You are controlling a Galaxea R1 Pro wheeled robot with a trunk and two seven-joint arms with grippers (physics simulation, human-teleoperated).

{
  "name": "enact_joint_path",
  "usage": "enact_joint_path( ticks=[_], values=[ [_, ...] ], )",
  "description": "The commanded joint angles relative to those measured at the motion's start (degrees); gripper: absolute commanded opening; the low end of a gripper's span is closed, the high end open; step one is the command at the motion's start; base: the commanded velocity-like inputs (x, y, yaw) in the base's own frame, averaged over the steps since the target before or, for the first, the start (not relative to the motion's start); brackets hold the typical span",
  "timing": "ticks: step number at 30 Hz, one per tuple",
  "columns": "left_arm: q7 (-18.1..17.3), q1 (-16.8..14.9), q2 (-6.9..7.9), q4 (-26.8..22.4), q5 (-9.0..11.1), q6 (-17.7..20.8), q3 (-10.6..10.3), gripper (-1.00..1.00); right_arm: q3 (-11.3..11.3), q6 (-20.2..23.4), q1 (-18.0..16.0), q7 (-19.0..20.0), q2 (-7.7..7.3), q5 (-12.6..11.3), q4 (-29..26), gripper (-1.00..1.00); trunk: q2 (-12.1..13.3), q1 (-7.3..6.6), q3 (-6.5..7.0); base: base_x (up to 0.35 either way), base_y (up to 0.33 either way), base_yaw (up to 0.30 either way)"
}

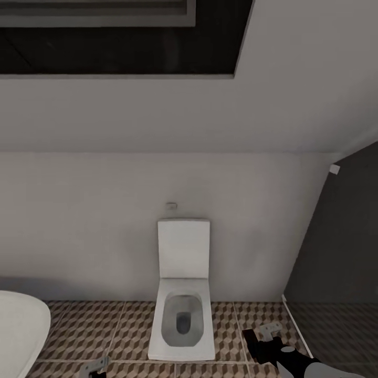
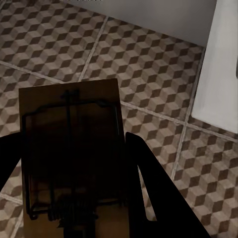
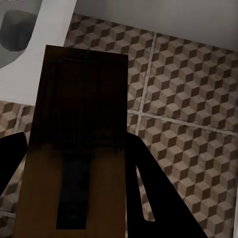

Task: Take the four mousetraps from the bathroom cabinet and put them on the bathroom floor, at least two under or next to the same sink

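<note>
Between the left jaws sits a mousetrap [image 2: 72,158], a tan board with its black wire frame and coil spring facing the left wrist camera; the dark fingers [image 2: 158,198] press its long edges, so the left jaws are clamped on it. The right jaws are likewise clamped on a second mousetrap [image 3: 77,144], this one showing a flat dark bar down its middle, with one finger [image 3: 153,193] along its side.

Both boards hang above the bathroom floor [image 2: 148,64], whose cube-patterned tiles and pale grout run beneath them; neither touches the tiles. Past the right-hand trap, at about 11 o'clock in the right wrist view, lies the rim of the toilet [image 1: 182,315]. In the head view the toilet stands against the pale wall at 6 o'clock, the right gripper [image 1: 270,333] low at 5 o'clock, the left gripper [image 1: 94,366] at 7 o'clock, and a curved white fixture [image 1: 21,336] at the 8 o'clock edge; it may be a sink basin, but I cannot tell.

As a judgement: two traps are out of the cabinet and in hand, none is seen on the floor, and setting these down beside a sink remains, as does fetching the other two.
</note>
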Motion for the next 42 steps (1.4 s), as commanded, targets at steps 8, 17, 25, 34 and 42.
enact_joint_path(
  ticks=[8,17,25,34,42],
  values=[
    [0.0,-0.1,0.12,0.2,0.3,-0.3,-0.5,-1.0,0.3,-0.4,-0.1,0.0,-0.01,0.3,0.2,-1.0,-0.1,0.05,-0.12,0.265,0.0,-0.001],
    [0.0,-0.1,0.03,0.2,0.3,-0.3,-0.5,-1.0,0.3,-0.4,-0.1,0.0,-0.01,0.3,0.2,-1.0,-0.1,0.05,-0.12,0.253,0.0,0.0],
    [0.0,-0.1,0.06,0.2,0.3,-0.3,-0.5,-1.0,0.3,-0.4,-0.1,0.0,-0.01,0.3,0.3,-1.0,-0.1,0.05,-0.12,0.02,0.0,0.0],
    [0.0,-0.1,0.13,0.2,0.2,-0.3,-0.5,-1.0,0.3,-0.4,-0.1,0.0,-0.01,0.3,0.2,-1.0,-0.1,0.05,-0.12,0.001,0.05,0.0],
    [0.0,-0.1,0.15,0.2,0.2,-0.3,-0.5,-1.0,0.3,-0.4,-0.1,0.0,-0.01,0.3,0.3,-1.0,-0.1,0.05,-0.12,0.0,0.046,0.0]
  ],
)
